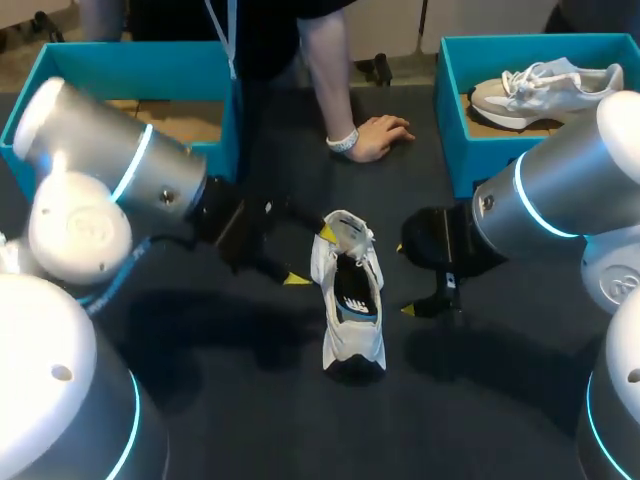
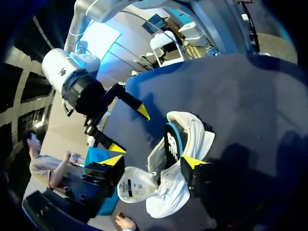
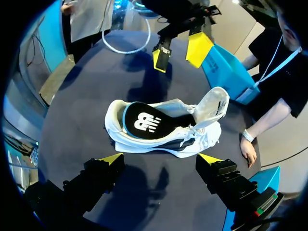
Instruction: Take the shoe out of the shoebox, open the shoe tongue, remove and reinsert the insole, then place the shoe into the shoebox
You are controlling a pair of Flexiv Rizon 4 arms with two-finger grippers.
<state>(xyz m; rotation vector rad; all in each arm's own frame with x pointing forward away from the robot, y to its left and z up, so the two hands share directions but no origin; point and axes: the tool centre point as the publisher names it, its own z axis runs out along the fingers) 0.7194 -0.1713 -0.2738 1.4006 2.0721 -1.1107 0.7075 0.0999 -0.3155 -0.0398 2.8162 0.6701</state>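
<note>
A white shoe (image 1: 352,300) lies on the dark table (image 1: 200,400), heel towards me. Its tongue (image 1: 345,232) is folded up at the far end. A black insole (image 3: 144,122) with a blue rim sits in the shoe's opening, its heel end showing above the collar. My left gripper (image 1: 312,257) stands open just left of the shoe, its far fingertip (image 1: 327,234) above the tongue (image 2: 137,185). My right gripper (image 1: 404,279) is open on the shoe's right side, apart from it; the shoe (image 3: 163,127) lies ahead of the right gripper (image 3: 160,159).
A teal shoebox (image 1: 60,75) stands at the back left. Another teal box (image 1: 455,110) at the back right holds a second pale shoe (image 1: 545,85). A person's hand (image 1: 378,135) rests on the table beyond the shoe.
</note>
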